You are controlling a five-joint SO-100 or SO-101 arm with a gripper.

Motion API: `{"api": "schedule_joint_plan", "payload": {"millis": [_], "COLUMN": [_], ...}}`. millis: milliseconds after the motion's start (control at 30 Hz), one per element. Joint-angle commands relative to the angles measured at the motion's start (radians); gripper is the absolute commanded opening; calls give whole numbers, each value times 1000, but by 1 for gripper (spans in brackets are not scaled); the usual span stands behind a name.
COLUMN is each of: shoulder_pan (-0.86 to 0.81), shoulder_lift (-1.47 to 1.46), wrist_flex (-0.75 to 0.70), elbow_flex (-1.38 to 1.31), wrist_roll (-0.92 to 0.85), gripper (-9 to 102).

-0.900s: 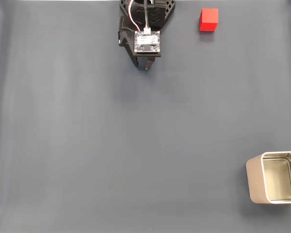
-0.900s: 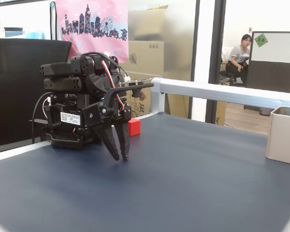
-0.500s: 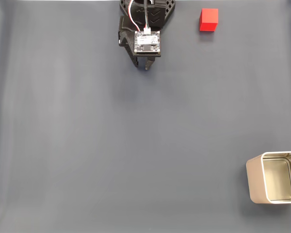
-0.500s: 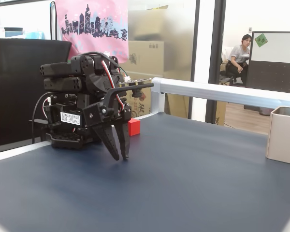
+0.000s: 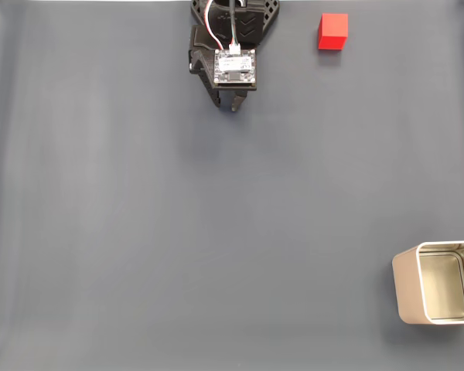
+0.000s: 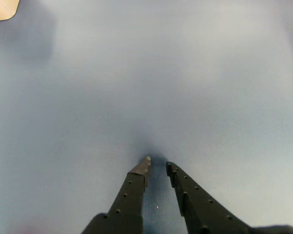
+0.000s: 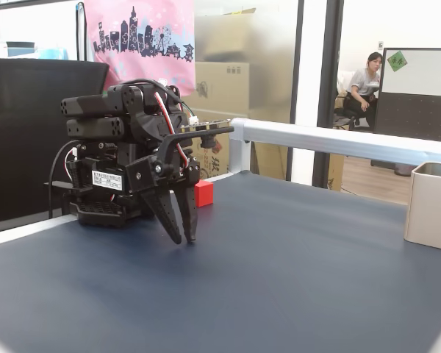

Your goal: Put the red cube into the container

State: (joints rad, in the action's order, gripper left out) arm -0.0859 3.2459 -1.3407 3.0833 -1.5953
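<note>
1. Check the pincer (image 5: 233,108): in the wrist view the two tapered black fingers (image 6: 136,178) point down at the table (image 5: 216,232), tips nearly closed with a slim gap, nothing between them.
2. Locate the red cube (image 5: 332,32). In the top-down fixed view it rests on the table at about 2 o'clock from the pincer, well apart, near the far edge. In the side fixed view it sits just behind the arm (image 7: 203,193).
3. Locate the container (image 5: 437,293) at about 5 o'clock in the top-down view, far from both, partly cut by the frame edge.
4. Spread the fingers wider than the cube before descending; swing toward it, then lower so the fingers straddle two opposite flat faces.
5. Expect a firm grip: the cube is matte, sharp-edged and rigid.
6. Note the container's thin pale rim, rounded corners and shiny metal interior; release low and centred, since the cube may bounce on the hard floor.
</note>
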Motion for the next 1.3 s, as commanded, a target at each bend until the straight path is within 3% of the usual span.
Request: {"api": "schedule_joint_plan", "payload": {"millis": [0,933,1267], "shoulder_pan": [8,29,28], "shoulder_lift": [78,80,80], "wrist_flex": [-11,5,341], "elbow_flex": [11,11,8], "wrist_roll": [8,52,140], "gripper": [5,2,0]}}
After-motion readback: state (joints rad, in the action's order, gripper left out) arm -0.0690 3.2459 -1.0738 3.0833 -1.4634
